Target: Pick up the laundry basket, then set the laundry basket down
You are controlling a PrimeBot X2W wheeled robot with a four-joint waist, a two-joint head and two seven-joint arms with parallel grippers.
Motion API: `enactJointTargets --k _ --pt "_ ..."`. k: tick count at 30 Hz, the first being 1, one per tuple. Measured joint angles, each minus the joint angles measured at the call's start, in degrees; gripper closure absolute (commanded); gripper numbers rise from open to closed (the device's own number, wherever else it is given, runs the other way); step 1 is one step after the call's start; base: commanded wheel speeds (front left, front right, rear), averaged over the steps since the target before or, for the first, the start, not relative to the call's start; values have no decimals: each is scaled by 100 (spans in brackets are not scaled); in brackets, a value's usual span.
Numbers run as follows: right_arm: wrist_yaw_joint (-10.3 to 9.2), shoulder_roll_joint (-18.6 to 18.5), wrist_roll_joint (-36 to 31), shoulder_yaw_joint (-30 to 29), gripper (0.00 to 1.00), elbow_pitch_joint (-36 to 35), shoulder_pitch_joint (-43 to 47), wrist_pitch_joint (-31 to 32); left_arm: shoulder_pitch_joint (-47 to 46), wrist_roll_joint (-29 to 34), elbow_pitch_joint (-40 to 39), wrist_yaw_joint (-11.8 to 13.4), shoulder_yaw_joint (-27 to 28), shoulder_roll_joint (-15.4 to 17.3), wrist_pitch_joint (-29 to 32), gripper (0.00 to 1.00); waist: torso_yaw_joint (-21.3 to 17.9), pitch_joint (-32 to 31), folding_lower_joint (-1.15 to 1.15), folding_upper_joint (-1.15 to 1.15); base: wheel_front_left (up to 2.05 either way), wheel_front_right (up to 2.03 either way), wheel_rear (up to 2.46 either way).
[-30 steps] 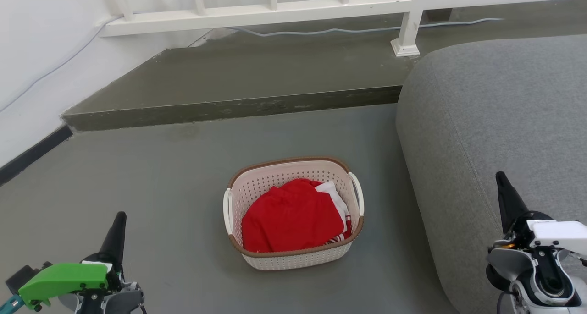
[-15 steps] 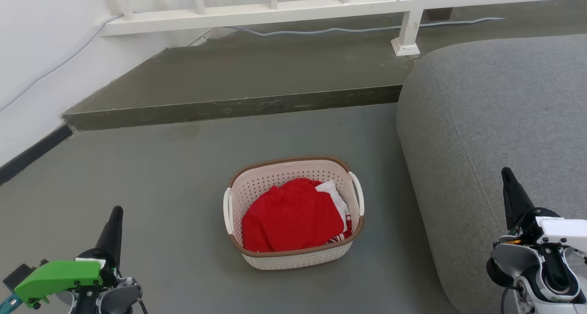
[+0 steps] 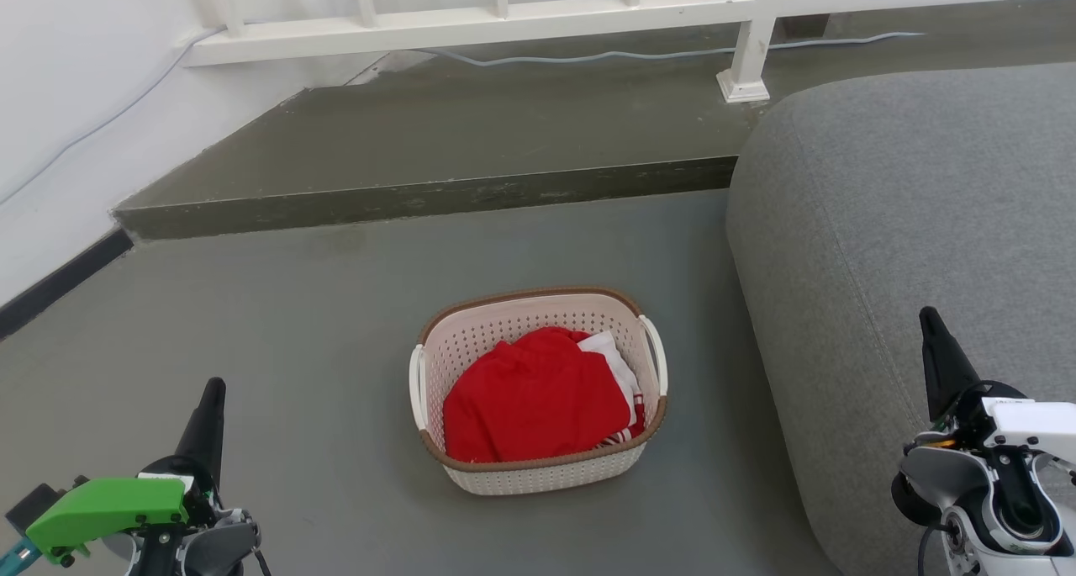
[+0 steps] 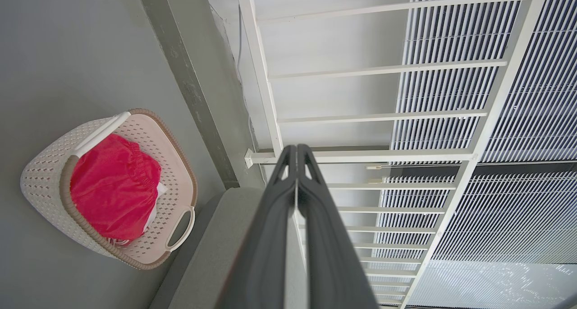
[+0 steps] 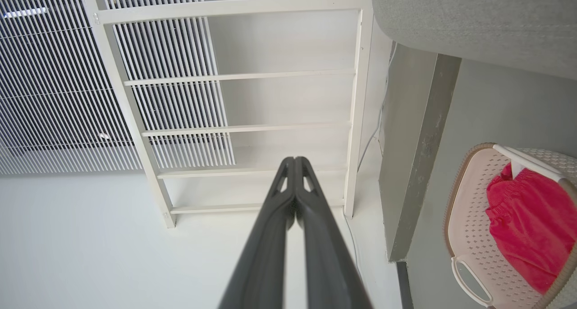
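the grey floor [image 3: 294, 349] carries everything, with a sofa [image 3: 908, 223] close on the right and a step [image 3: 420, 198] behind. the basket [image 3: 538, 475] sits on the floor between the two arms, near the sofa but apart from it, with red cloth [image 3: 538, 399] heaped inside. a thin white handle [image 3: 416, 387] loops on each side. the left claw [image 3: 212, 395] and right claw [image 3: 929, 319] hang well apart from it, each pinched tight on nothing.

likely trouble: a claw that reaches in without spreading would shove the light basket, not catch it. the right arm has little room beside the sofa and may brush it. uneven grips could tilt the basket and spill the cloth.
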Motion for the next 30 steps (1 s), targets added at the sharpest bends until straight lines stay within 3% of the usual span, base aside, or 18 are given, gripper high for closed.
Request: enactJointTargets --k 30 --pt "2 2 0 -18 100 58 -53 42 0 0 -13 0 -2 0 -1 100 -1 -1 0 0 0 0 0"
